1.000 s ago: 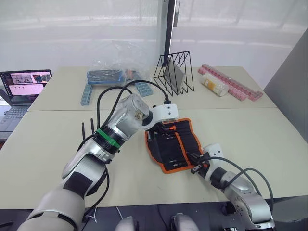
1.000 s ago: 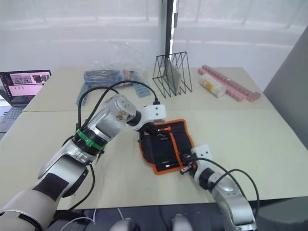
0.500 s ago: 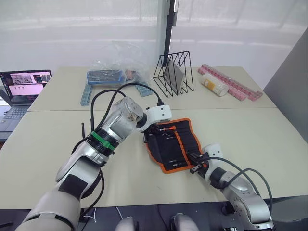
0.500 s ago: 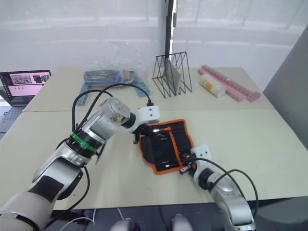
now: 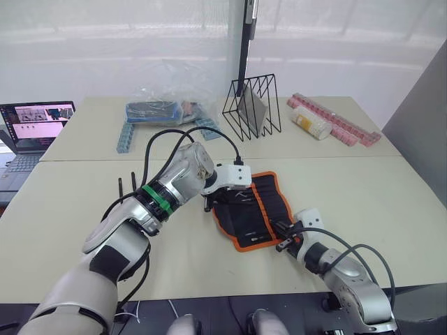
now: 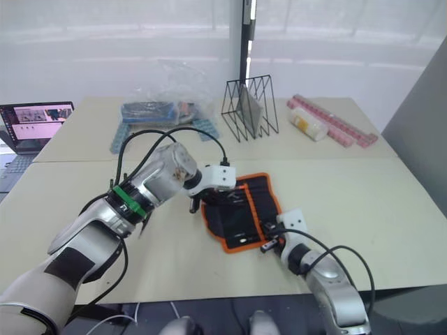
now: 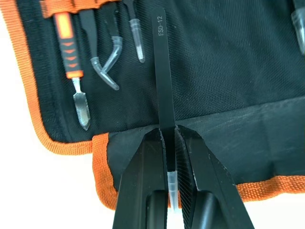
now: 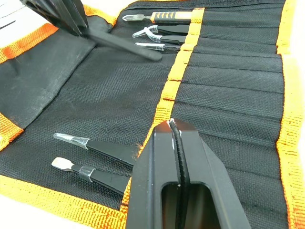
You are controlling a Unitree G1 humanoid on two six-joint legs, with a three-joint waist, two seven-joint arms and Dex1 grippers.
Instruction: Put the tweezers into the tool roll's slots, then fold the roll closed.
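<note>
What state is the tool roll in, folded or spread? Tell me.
Spread open: the tool roll lies flat, its slots exposed, with tools tucked in.

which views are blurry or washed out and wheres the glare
Eye views: the backlit window behind the table is washed out to white, while the tool roll stays evenly lit. Left wrist view: the held tweezers read sharp, their "ESD-12" print legible. Right wrist view: the near fingers look soft, with mild sheen on their top edges.

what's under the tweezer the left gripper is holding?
The tool roll: its bare black inner fabric lies beneath the held tweezer, clamped in the left gripper. Whether the tweezer's end touches the fabric can't be told.
</note>
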